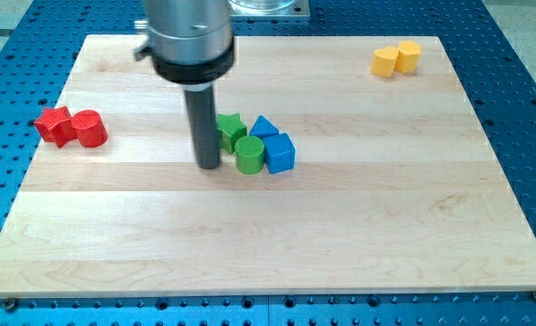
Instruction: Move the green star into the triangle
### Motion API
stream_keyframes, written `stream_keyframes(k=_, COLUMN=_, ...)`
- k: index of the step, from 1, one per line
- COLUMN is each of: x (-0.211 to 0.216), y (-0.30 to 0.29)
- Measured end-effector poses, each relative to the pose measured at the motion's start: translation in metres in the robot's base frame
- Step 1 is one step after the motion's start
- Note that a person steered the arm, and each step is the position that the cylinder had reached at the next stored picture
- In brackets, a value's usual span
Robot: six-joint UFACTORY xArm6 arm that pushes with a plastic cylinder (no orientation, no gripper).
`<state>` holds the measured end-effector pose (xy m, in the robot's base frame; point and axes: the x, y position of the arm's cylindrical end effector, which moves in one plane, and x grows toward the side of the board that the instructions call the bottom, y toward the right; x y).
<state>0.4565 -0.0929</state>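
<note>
Tip (208,167) is set on surface (250,244); no claw is fitted, so no state can be given. Just right: green cylinder (248,154), blue cube (280,152). Behind them, green star (229,129) is seen touching blue triangle (263,128). Task judged nearly complete.

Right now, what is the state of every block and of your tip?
my tip: on the board, just left of the green star, beside the green cylinder
green star: partly hidden by the rod, touching the blue triangle
blue triangle: behind the blue cube
green cylinder: upright, against the blue cube
red blocks: paired, far left
yellow blocks: paired, top right
</note>
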Motion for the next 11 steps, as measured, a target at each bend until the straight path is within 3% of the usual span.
stream_keyframes(k=2, x=-0.048, y=-0.026)
stream_keyframes(k=7, x=-0.049, y=0.05)
stream_keyframes(k=9, x=-0.059, y=0.05)
stream_keyframes(k=10, x=-0.11, y=0.063)
stream_keyframes(k=11, x=-0.128, y=0.119)
